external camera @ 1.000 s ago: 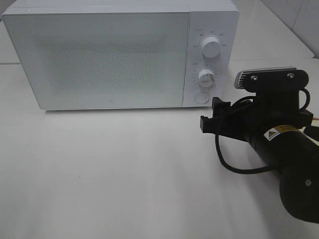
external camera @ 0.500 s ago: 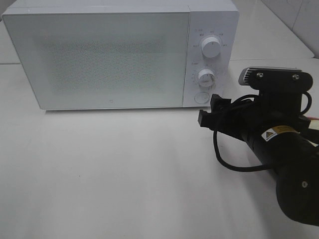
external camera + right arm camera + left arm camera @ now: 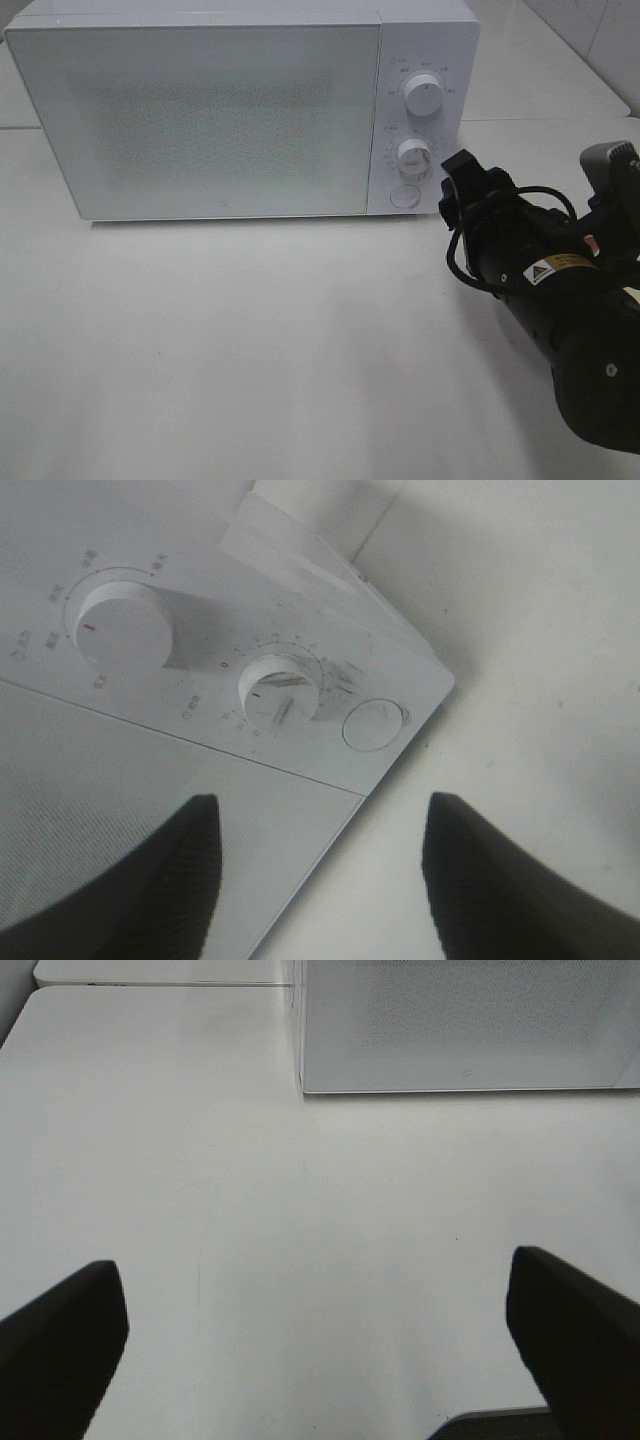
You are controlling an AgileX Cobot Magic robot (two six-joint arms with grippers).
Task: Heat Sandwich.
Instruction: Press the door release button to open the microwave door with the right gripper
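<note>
Right wrist view: right gripper (image 3: 320, 810) parted, empty, near microwave (image 3: 100, 770) lower dial (image 3: 283, 685) and round button (image 3: 373, 726). Wide-spread left gripper (image 3: 312, 1265) above counter (image 3: 300, 1210). No sandwich in sight, maybe behind shut door. Could well catch wrong control, both just beside each other.

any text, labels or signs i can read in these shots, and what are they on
No text reads clearly.
Warning sticker on the right arm: yellow triangle sign, print too small to read.
Labels around the upper dial: blurred characters, unreadable.
Marks around the lower dial: scale ticks and tiny figures, unreadable.
Small mark low on the microwave door: too small to read.
</note>
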